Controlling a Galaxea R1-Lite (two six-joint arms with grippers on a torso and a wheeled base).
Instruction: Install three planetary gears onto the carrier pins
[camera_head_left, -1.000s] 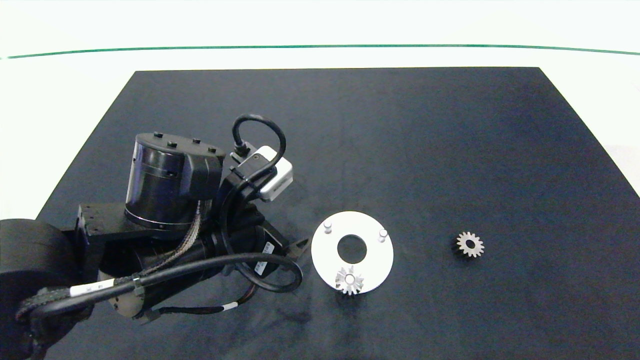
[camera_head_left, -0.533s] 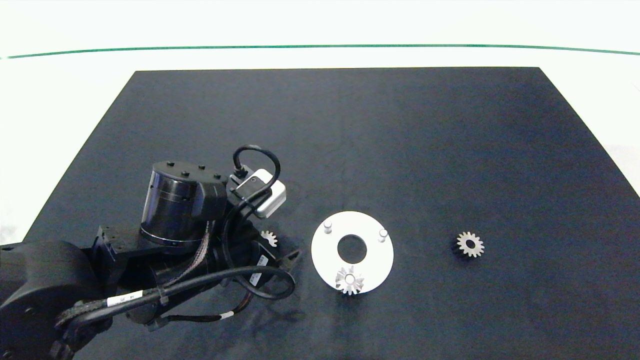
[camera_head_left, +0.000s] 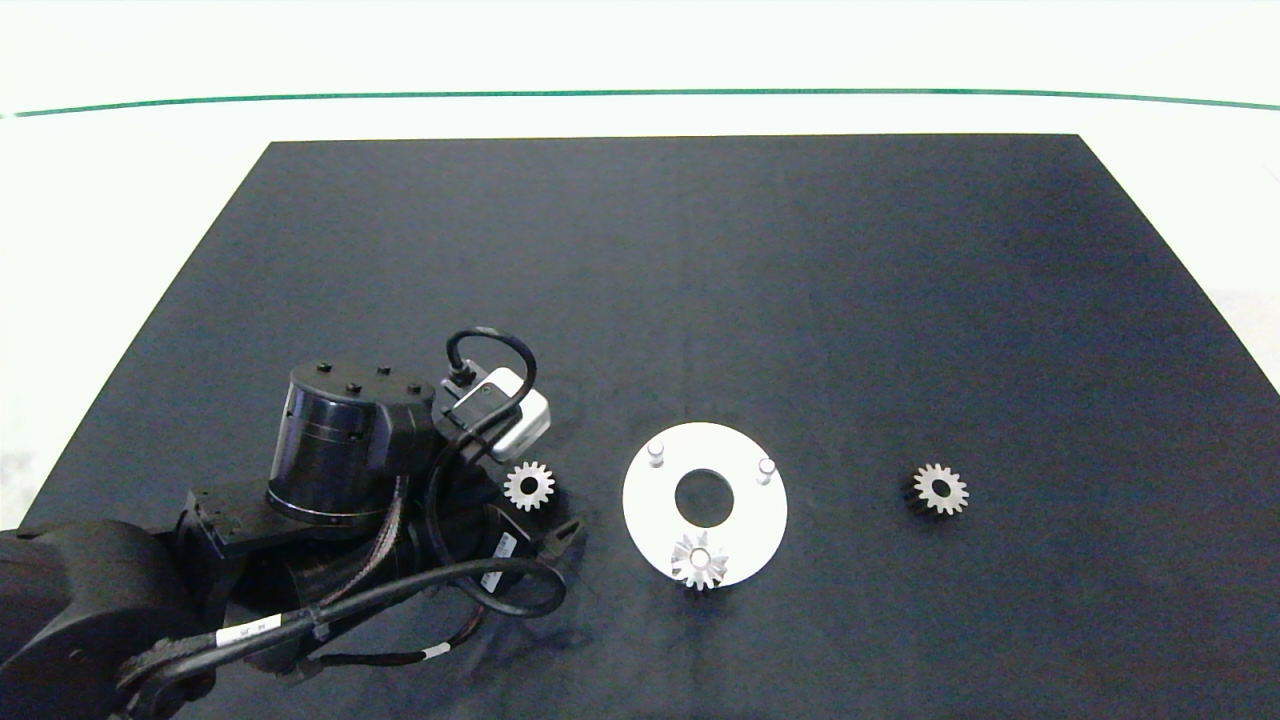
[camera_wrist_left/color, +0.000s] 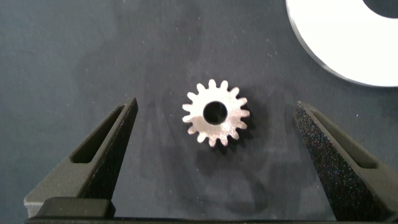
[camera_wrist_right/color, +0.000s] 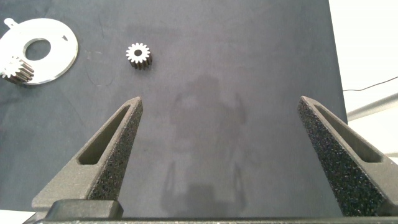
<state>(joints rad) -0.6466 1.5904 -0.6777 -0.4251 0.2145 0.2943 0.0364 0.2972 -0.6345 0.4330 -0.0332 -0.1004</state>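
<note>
Left fingers (camera_wrist_left/color: 118, 140) astride loose gear (camera_wrist_left/color: 216, 112)

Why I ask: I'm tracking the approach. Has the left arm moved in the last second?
Yes. In the head view the left arm has drawn back from the white disc, uncovering a gear that now lies between its open fingers.

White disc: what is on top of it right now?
On the white disc stand two bare carrier pins and one planetary gear near its front edge. The third pin is presumably under that gear, but covered.
</note>
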